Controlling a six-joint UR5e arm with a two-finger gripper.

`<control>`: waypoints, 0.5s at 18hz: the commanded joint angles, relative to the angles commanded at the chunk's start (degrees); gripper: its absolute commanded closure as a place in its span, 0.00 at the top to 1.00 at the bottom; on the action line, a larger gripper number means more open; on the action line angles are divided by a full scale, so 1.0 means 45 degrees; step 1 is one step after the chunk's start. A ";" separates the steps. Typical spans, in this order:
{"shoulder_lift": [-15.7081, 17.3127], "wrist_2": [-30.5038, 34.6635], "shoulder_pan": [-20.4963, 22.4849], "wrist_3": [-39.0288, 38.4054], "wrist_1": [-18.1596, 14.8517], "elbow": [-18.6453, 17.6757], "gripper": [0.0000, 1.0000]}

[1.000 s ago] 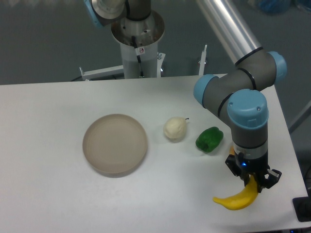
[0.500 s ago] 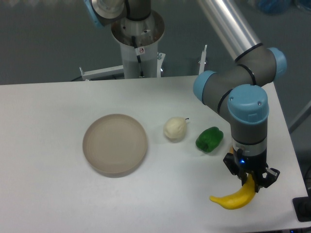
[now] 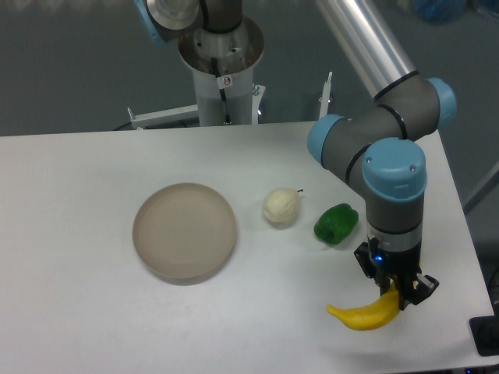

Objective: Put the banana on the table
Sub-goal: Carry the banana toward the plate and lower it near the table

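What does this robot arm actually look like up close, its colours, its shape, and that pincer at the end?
The arm is built of thick grey cylinders joined by rounded elbows with light blue caps, plus a long shiny silver tube running up out of view. Its wrist narrows to a small black pincer with a tiny blue light glowing on it. A pale, round pedestal with a small sticker stands behind.

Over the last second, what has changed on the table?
The gripper, fingers shut on the banana, has carried it a little to the left in the picture along the near edge of the table. The plate, pear and green pepper have not moved.
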 joint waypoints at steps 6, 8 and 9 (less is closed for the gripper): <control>-0.0411 0.0000 -0.0859 -0.1637 0.0371 -0.0527 0.34; -0.0431 0.0000 -0.1075 -0.3216 0.0390 -0.0995 0.34; -0.0431 0.0000 -0.1094 -0.3648 0.0429 -0.1093 0.34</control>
